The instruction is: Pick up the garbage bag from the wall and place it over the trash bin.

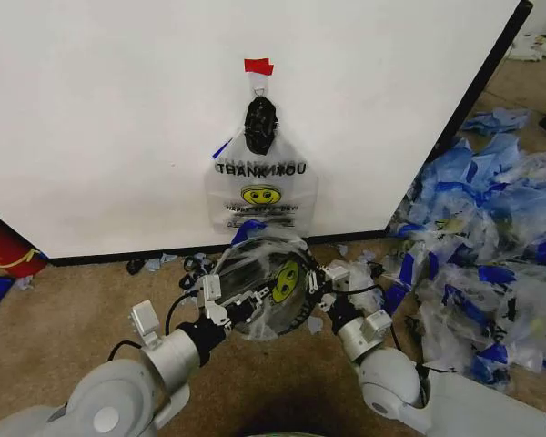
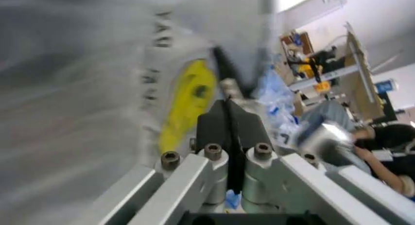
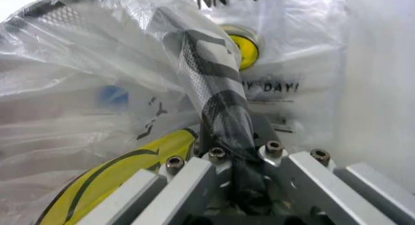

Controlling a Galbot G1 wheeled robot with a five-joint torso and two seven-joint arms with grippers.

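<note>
The garbage bag [image 1: 271, 284], clear plastic with a yellow smiley, lies stretched over the mouth of the round black mesh trash bin [image 1: 255, 244] on the floor in front of the wall [image 1: 118, 109]. My left gripper [image 1: 220, 305] is empty at the bin's left rim. In the left wrist view its pads [image 2: 217, 130] are pressed together beside the bag [image 2: 129, 89]. My right gripper [image 1: 320, 280] is at the right rim. Its fingers [image 3: 224, 152] are shut on bag film [image 3: 97, 89] and the bin's mesh rim [image 3: 220, 108].
A second "THANK YOU" bag [image 1: 261, 191] hangs on the wall from a black knot [image 1: 259, 123] with red tape. A big pile of clear-and-blue bags [image 1: 491, 237] covers the floor at right. A red object [image 1: 5, 246] sits at left by the wall's black base strip.
</note>
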